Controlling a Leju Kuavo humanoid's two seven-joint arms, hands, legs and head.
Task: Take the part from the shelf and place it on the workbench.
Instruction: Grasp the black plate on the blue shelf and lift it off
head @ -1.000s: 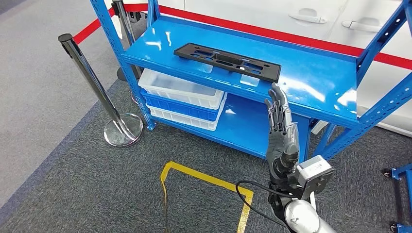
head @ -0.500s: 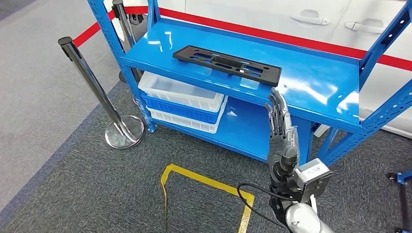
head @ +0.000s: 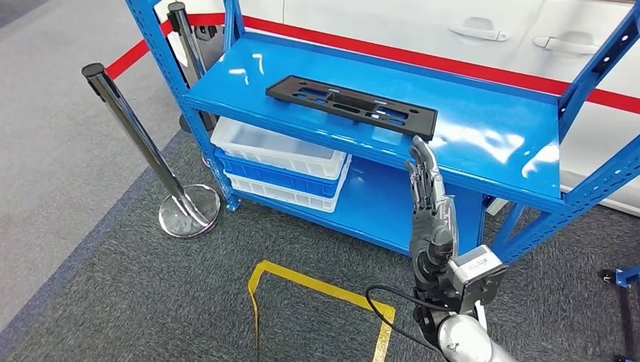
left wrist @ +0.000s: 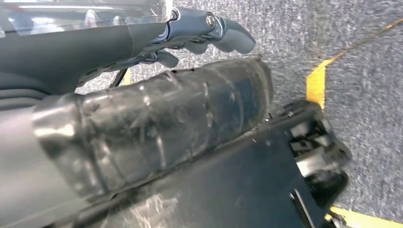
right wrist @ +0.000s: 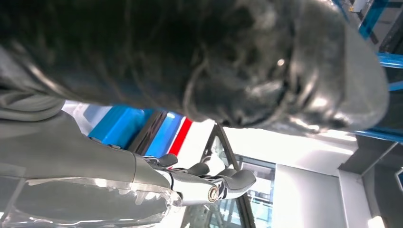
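At the far left of the head view a chrome stanchion post (head: 140, 143) stands on the grey carpet (head: 98, 294), its round base just beside the front left leg of the blue shelf (head: 483, 139). On the shelf's lower level sit stacked bins (head: 281, 162), white over blue over white, pushed toward the left end. The part (head: 351, 105), a long flat black panel with slots cut through it, lies on the shelf's top level, running from left of centre toward the front edge at the right, with nothing holding it. A yellow floor marking (head: 321, 283) outlines a patch of carpet in front of the shelf. Right of centre, the right hand (head: 432, 204) rises from its silver arm with its fingers (head: 421, 162) stretched straight and close together, holding nothing; the fingertips reach up just below the right end of the part, at the shelf's front edge, and whether they touch the edge cannot be told. Behind the shelf runs a red barrier belt along a white car. In the left wrist view the left hand (left wrist: 199, 28) hangs over the carpet, its dark fingers (left wrist: 233, 38) gently curled with nothing in them.
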